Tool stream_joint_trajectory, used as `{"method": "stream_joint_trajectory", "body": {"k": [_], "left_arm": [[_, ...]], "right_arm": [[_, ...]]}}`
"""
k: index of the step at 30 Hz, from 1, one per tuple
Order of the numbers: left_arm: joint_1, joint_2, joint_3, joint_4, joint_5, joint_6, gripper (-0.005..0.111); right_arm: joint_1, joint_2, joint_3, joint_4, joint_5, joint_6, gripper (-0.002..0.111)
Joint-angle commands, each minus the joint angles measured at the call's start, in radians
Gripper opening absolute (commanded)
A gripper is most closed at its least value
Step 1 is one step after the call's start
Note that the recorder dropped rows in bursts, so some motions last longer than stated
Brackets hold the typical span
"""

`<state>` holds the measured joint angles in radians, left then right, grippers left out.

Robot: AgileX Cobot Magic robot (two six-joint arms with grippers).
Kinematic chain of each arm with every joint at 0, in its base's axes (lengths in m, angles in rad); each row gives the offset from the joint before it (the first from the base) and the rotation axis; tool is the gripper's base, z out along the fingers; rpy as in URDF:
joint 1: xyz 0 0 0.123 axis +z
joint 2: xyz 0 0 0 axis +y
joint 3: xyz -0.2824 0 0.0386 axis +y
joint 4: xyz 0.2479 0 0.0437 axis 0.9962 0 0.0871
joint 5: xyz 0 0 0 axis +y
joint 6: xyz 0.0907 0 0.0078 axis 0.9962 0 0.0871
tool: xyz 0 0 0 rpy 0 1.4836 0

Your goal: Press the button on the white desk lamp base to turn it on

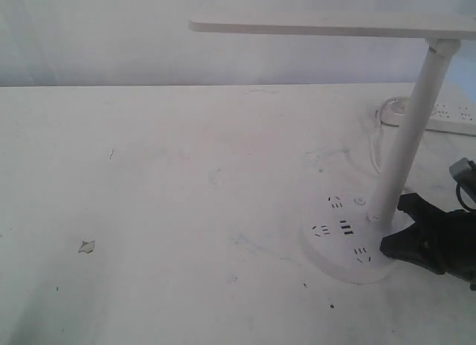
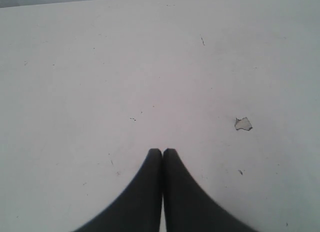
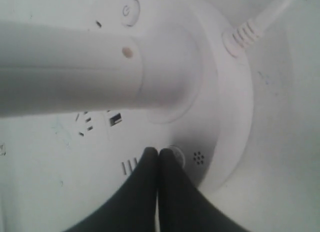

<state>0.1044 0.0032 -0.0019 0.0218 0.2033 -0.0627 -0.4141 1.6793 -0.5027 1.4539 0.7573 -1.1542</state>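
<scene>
The white desk lamp base (image 1: pixel 335 244) lies on the table at the right, and its slanted stem (image 1: pixel 410 133) rises to a flat head (image 1: pixel 335 27). In the right wrist view, the button (image 3: pixel 177 155) is a small round disc on the base (image 3: pixel 220 117), beside a cluster of tiny dots. My right gripper (image 3: pixel 159 151) is shut, its tips resting at the edge of that button and covering part of it. In the exterior view the right gripper (image 1: pixel 387 245) meets the base's right side and hides the button. My left gripper (image 2: pixel 162 151) is shut over bare table.
A second round button with a power mark (image 3: pixel 130 12) (image 1: pixel 359 201) sits on the base's far side. A ribbed white cable (image 3: pixel 250 27) leaves the base. A long white power strip (image 1: pixel 446 118) lies behind the stem. A chipped spot (image 1: pixel 87 246) (image 2: pixel 243 123) marks the table.
</scene>
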Motion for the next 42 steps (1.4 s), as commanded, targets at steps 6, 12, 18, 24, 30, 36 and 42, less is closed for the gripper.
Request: {"method": "stream_joint_trajectory", "body": {"k": [6,12,18,24,30,36,42], "left_arm": [[-0.008,-0.003,0.002,0.0,-0.002,0.0,0.0],[-0.008,-0.003,0.002,0.0,-0.002,0.0,0.0],[-0.008,-0.003,0.002,0.0,-0.002,0.0,0.0],[-0.008,-0.003,0.002,0.0,-0.002,0.0,0.0],[-0.008,-0.003,0.002,0.0,-0.002,0.0,0.0],[-0.008,-0.003,0.002,0.0,-0.002,0.0,0.0],[-0.008,-0.003,0.002,0.0,-0.002,0.0,0.0]], "right_arm": [[-0.005,0.01,0.005,0.12,0.045,-0.151,0.0],[-0.005,0.01,0.005,0.123,0.037,-0.152,0.0],[-0.005,-0.04,0.005,0.114,0.058,-0.115,0.0],[-0.005,-0.36,0.005,-0.028,0.003,0.024,0.0],[-0.005,-0.935,0.005,-0.464,-0.013,0.353,0.0],[-0.005,-1.32,0.005,-0.51,0.087,0.506,0.0],[-0.005,-1.504,0.005,-0.522,0.058,0.477,0.0]]}}
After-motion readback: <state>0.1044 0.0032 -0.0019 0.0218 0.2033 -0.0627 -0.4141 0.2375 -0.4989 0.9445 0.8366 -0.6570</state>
